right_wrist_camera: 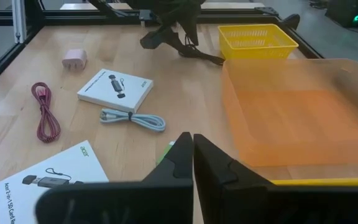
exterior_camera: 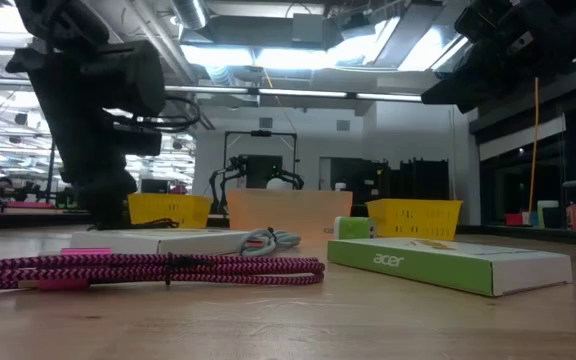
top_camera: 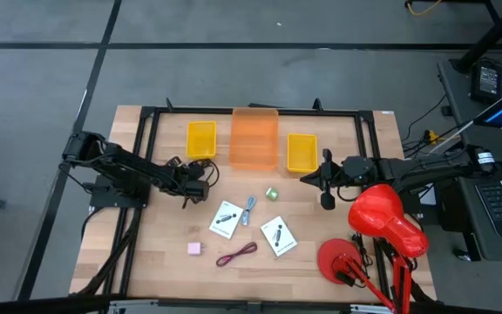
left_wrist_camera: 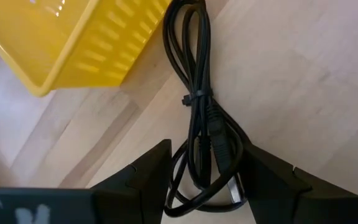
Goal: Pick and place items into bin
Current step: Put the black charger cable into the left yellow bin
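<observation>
My left gripper [top_camera: 200, 180] is open, pointing steeply down over a bundled black cord [left_wrist_camera: 197, 74] that lies on the table beside the left yellow bin [left_wrist_camera: 61, 43]. Its fingers [left_wrist_camera: 148, 168] stand on either side of the cord's near loop and plug. My right gripper [top_camera: 328, 201] waits shut above the table near the right yellow bin [top_camera: 301, 151]. Two white cards [top_camera: 225, 218] [top_camera: 278, 235], a green cube [top_camera: 271, 194], a blue-grey cord [top_camera: 249, 209], a pink square [top_camera: 194, 249] and a maroon cord [top_camera: 237, 254] lie flat on the table.
An orange bin [top_camera: 254, 139] stands between the two yellow bins at the far side. A black frame rail [top_camera: 146, 148] borders the table. Red gear [top_camera: 382, 218] sits at the near right corner. Bare wood lies between the items and the bins.
</observation>
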